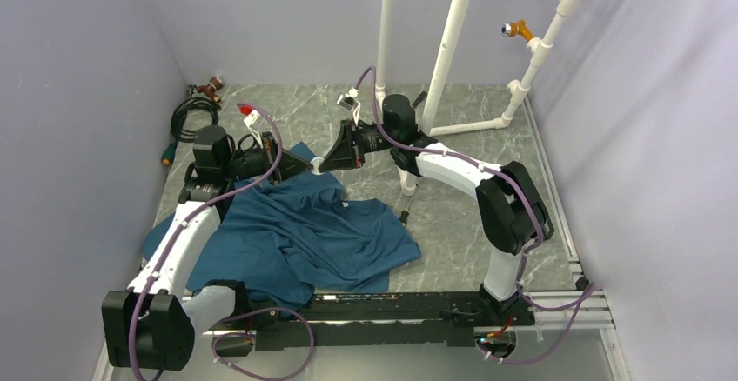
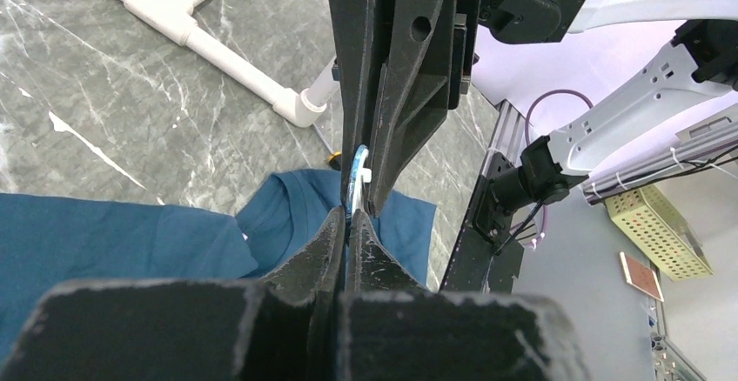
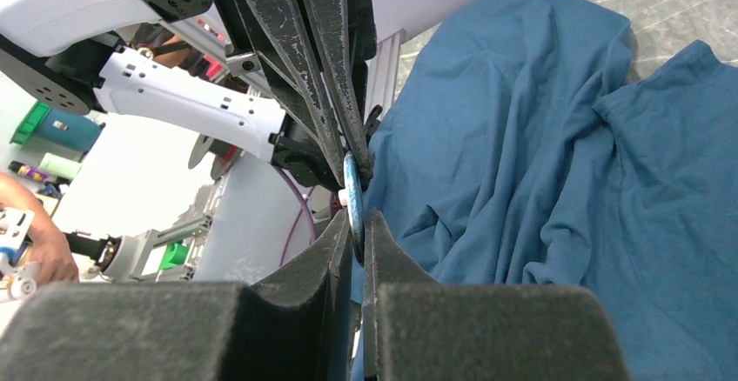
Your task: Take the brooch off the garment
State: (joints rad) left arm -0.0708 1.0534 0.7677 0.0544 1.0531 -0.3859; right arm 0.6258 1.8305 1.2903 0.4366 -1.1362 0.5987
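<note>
Over the grey marbled table (image 1: 470,224), the brooch (image 3: 351,191), a thin round disc seen edge-on, is pinched from opposite sides by the left gripper (image 2: 348,222) and the right gripper (image 3: 352,224), tips meeting. Below lies the garment (image 1: 305,233), soft teal cloth in crumpled folds.

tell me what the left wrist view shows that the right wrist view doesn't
Left wrist only: white pipe frame, a perforated yellow box. Right wrist only: part of a person at the left edge. Both: the brooch edge-on, pinched between left hand and right hand, above the teal garment.
</note>
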